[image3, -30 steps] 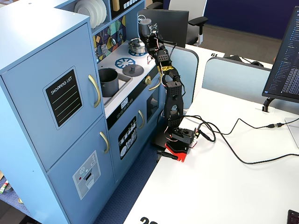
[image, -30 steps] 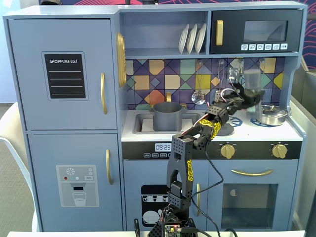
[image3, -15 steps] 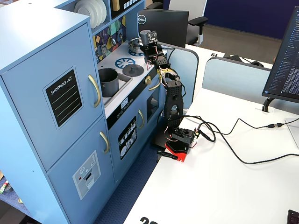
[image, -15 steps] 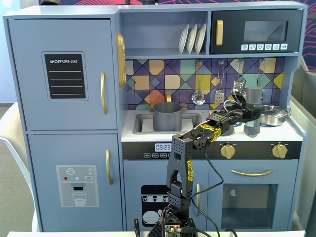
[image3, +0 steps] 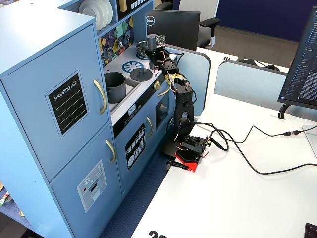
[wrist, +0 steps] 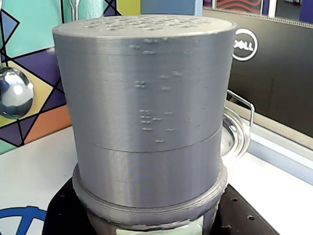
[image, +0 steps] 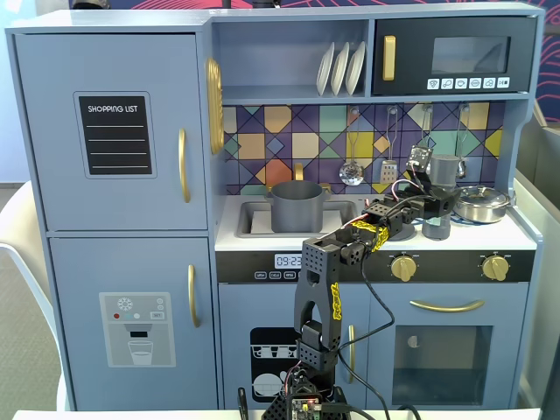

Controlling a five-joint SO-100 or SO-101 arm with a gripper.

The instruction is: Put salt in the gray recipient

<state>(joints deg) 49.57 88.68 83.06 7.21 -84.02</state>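
One arm: it is seen reaching from its base on the white table (image3: 237,198) up to the toy kitchen's (image: 114,262) counter, stretched toward the right in a fixed view.
Gripper: the gripper (image: 435,203) is closed around the salt (image: 440,188); in the wrist view the salt (wrist: 146,122) fills the picture, its wider cap on top and its middle held in the gripper's dark frame.
Salt position: it is held upright over the stove area at the counter's right end, just beside the steel pan (image: 479,204); whether it touches the stovetop cannot be told.
Gray recipient: the gray recipient (image: 297,207) stands in the sink, well apart from the salt, to its left in a fixed view; it is seen also at (image3: 115,87).
Lid: a flat gray lid (image3: 140,74) lies on the counter between the recipient and the salt (image3: 151,46).
Backsplash: a ladle (image: 351,171) hangs on the colored tiles behind.
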